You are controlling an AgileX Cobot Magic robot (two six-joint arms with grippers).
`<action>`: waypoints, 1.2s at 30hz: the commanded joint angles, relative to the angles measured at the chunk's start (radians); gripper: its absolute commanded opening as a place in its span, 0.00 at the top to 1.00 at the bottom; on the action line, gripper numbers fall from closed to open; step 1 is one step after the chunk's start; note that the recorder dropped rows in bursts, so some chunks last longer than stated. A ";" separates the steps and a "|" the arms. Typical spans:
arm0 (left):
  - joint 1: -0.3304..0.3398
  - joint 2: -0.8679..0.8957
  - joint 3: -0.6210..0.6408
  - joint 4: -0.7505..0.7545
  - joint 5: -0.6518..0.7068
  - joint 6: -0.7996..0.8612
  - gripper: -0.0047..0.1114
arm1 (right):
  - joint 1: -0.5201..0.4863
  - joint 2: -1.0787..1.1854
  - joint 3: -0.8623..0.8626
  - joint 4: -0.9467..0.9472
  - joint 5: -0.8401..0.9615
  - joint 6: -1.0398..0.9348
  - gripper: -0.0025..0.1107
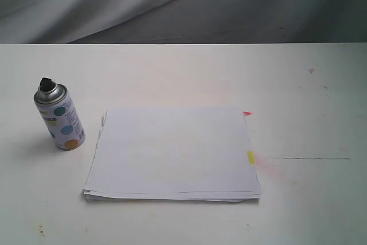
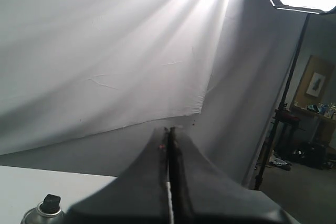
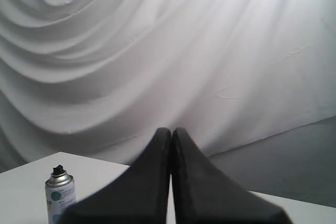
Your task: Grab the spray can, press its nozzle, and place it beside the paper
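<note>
Exterior view is showing the spray can (image 1: 60, 120) standing upright on the white surface (image 1: 309, 107), on the left side. Its nozzle (image 1: 46, 83) is sitting on top of the silver dome and nothing is touching it. The paper (image 1: 172, 153) is lying flat in the middle of the surface, just beside the can on its right, with a narrow gap between them. A pink tab (image 1: 247, 113) and a yellow tab (image 1: 250, 156) are sticking out from the right edge of the paper. A grey cloth (image 1: 172, 4) is hanging behind the surface.

In the left wrist view, the left hand (image 2: 168, 130) is clenched, its two fingers pressing together with nothing between them, and the top of the can is appearing low beside it. In the right wrist view, the right hand (image 3: 171, 129) is clenched in the same way and is holding nothing, while the can is standing apart from it.
</note>
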 commanded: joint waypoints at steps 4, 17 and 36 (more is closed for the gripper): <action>0.002 -0.003 0.005 -0.004 -0.015 0.001 0.96 | -0.001 -0.002 0.004 0.001 -0.009 0.003 0.98; 0.002 -0.003 0.005 -0.004 -0.015 0.001 0.96 | -0.001 -0.002 0.202 -0.120 0.094 0.003 0.98; 0.002 -0.003 0.131 0.236 0.057 0.105 0.96 | -0.001 -0.002 0.202 -0.106 0.058 0.003 0.98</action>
